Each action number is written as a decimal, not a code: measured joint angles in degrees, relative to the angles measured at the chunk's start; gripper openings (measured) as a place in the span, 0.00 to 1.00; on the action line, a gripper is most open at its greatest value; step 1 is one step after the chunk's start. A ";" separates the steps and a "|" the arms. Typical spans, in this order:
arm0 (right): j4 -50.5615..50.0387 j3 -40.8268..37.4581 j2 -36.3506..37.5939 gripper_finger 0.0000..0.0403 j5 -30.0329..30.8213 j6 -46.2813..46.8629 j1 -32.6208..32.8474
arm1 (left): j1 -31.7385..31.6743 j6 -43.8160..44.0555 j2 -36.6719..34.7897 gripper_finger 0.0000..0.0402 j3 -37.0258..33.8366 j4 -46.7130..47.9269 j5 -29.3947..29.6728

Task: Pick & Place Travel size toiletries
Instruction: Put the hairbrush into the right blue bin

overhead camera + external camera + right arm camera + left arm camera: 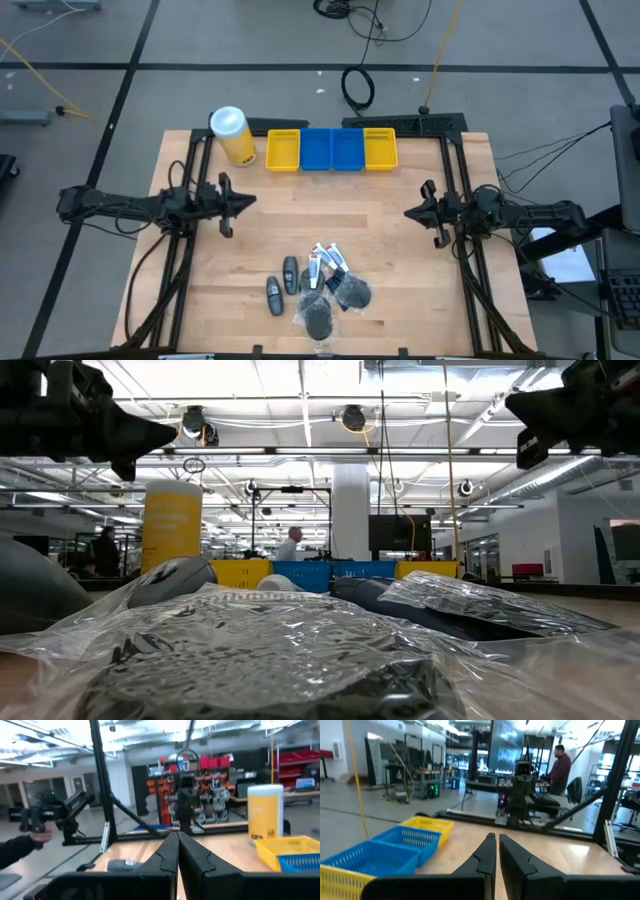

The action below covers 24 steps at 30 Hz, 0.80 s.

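Observation:
The travel size toiletries lie in a cluster near the table's near edge: two dark grey oval bottles point(281, 285), small white tubes with red and dark caps point(325, 262), and black round puffs in clear wrap point(318, 318) point(352, 291). In the low view a wrapped puff point(260, 670) fills the foreground. My left gripper point(250, 200) point(497, 840) hovers shut at the table's left, above the wood, pointing right. My right gripper point(408, 212) point(177, 839) hovers shut at the table's right, pointing left. Both are well clear of the toiletries.
A row of yellow and blue bins point(332, 149) stands along the far edge, with a tall yellow canister with white lid point(231, 134) to their left. Bare wood lies between the arms and the bins. People stand in the room beyond the table.

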State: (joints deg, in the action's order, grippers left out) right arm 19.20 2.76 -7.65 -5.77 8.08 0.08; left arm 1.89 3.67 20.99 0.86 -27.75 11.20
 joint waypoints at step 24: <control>-5.17 27.86 -46.07 0.00 -3.44 -2.86 4.53 | 0.02 -0.31 0.00 0.05 -0.01 -0.27 0.39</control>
State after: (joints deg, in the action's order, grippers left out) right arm 14.03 30.62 -53.71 -9.21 5.22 4.61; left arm 1.91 3.36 20.99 0.84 -28.01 11.60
